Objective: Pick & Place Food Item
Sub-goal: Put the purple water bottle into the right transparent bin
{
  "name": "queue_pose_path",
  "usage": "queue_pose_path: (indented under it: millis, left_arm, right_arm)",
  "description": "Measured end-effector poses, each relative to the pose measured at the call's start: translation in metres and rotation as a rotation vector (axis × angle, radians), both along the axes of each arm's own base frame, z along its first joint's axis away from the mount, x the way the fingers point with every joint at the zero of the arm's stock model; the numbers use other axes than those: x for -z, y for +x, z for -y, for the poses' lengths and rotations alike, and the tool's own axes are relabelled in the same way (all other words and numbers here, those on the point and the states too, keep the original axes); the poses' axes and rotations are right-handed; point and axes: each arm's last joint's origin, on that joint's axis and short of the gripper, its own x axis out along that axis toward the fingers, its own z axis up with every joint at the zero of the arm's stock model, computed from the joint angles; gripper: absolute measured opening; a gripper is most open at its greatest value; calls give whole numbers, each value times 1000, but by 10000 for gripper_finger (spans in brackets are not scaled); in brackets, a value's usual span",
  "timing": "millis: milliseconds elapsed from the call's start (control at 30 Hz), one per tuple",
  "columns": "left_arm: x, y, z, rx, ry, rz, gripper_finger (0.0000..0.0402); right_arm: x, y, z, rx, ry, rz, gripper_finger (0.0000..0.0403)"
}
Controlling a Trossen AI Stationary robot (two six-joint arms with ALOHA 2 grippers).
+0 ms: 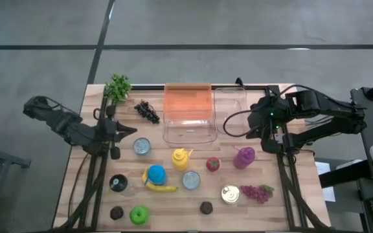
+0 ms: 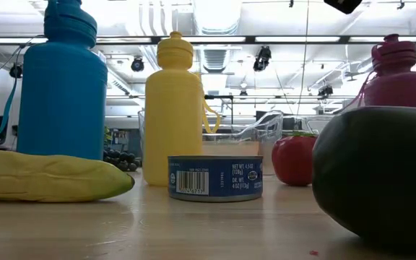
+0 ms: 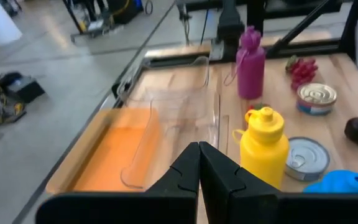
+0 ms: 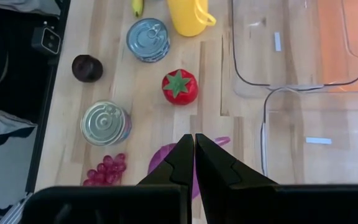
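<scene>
Judging from how things lie, the task has not begun. Every food item sits loose on the tabletop (image 1: 290, 213): the tomato (image 1: 212, 164), the red grapes (image 1: 258, 192), the dark grapes (image 1: 147, 110), the banana (image 1: 160, 188), the green apple (image 1: 138, 214) and the leafy greens (image 1: 117, 87). The two clear bins (image 1: 188, 123) at the back hold no food; one carries only an orange lid.

Neither arm holds anything. The left claw (image 1: 115, 132) hovers near the tabletop's left edge, its fingers pressed together with nothing between them. The right claw (image 4: 194, 152) hangs above the purple bottle (image 1: 243, 156), likewise pinched closed and empty, with the tomato just beyond it. Picking, carrying and placing all remain.
</scene>
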Motion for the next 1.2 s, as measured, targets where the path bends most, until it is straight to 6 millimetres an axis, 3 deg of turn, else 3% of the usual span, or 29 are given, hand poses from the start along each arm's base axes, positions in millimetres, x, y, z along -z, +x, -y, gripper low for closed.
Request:
queue_pose_path:
  millis: [300,800,967,1200]
  left_arm:
    - [-12,3,1,-14,-24,-13,10]
    - [-13,1,1,-31,-73,14,10]
    - [-13,1,1,-31,-72,14,10]
    - [-13,1,1,-31,-71,13,10]
  right_arm:
    - [6,3,0,87,56,-39,13]
    - [9,-1,0,62,39,-84,15]
    - [9,-1,0,63,39,-86,47]
    - [10,-1,0,65,40,-93,125]
